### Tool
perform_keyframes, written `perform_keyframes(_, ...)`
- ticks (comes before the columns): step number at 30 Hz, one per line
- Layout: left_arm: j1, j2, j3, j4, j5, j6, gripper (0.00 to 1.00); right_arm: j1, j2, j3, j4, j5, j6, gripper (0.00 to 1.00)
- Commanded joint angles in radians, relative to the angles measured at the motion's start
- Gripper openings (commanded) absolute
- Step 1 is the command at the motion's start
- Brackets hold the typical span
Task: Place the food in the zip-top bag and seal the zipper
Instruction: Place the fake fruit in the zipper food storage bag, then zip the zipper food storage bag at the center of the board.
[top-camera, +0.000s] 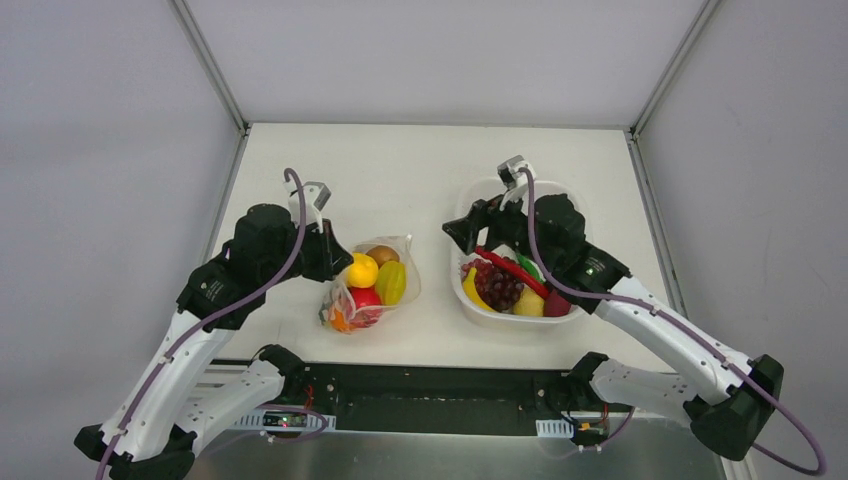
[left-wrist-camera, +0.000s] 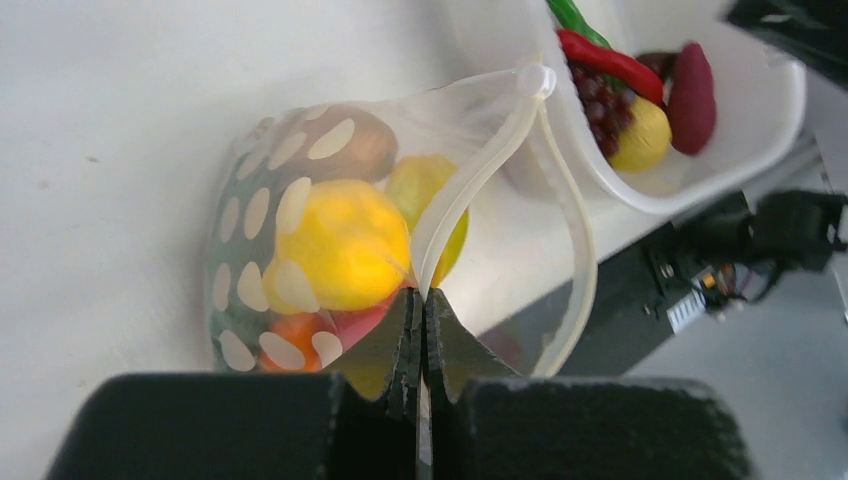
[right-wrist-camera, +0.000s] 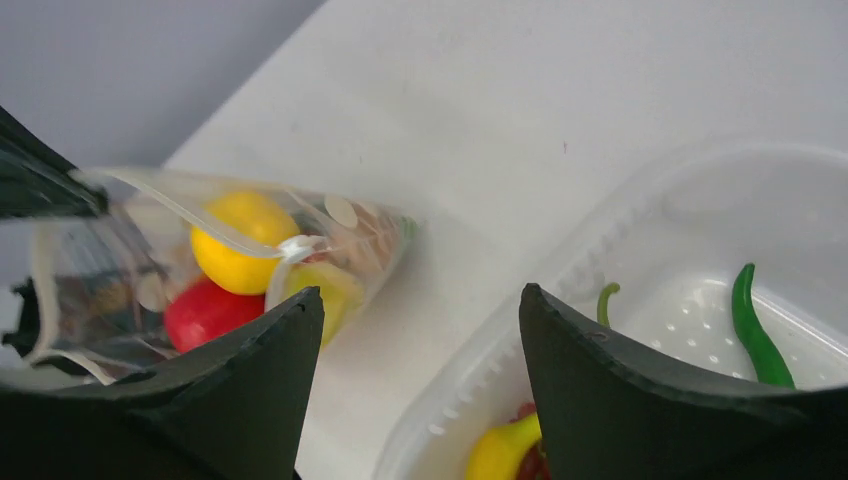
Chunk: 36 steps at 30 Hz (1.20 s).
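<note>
Left gripper (left-wrist-camera: 422, 335) is clamped tight on one strip of the zipper (left-wrist-camera: 470, 170), at the bag's 6 o'clock edge in my left wrist view. Bag (top-camera: 378, 290) lies on the table (top-camera: 420, 165) at 9 o'clock from the basket (right-wrist-camera: 640, 210); its mouth gapes open. Inside it are a yellow fruit (left-wrist-camera: 340, 245), a brown one (left-wrist-camera: 335, 145), a red one (right-wrist-camera: 205, 312) and more. Right gripper (right-wrist-camera: 420, 295) is spread wide, holding nothing, over the basket's 10 o'clock rim. Grapes (top-camera: 500, 287) and a red chili (top-camera: 512, 270) sit in the basket.

Bag (top-camera: 404, 262) (food (top-camera: 362, 270) inside) left of basket (top-camera: 457, 283)
</note>
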Motion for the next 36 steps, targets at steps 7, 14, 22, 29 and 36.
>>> perform_keyframes(7, 0.008, 0.083, 0.151, -0.047, 0.415, 0.168, 0.0, -0.046, -0.155, -0.233, 0.071, -0.458, -0.412, 0.77)
perform_keyframes(14, 0.007, 0.137, 0.21, -0.093, 0.537, 0.202, 0.0, -0.046, -0.212, -0.247, -0.038, -0.739, -0.577, 0.74)
perform_keyframes(22, 0.008, 0.171, 0.185, -0.077, 0.601, 0.199, 0.0, -0.041, -0.246, -0.279, -0.01, -0.953, -0.543, 0.72)
perform_keyframes(29, 0.001, 0.18, 0.146, -0.02, 0.636, 0.163, 0.0, 0.03, -0.174, -0.265, 0.058, -0.881, -0.537, 0.68)
perform_keyframes(36, -0.001, 0.17, 0.143, -0.028, 0.65, 0.166, 0.0, 0.047, -0.093, -0.254, 0.125, -0.87, -0.581, 0.62)
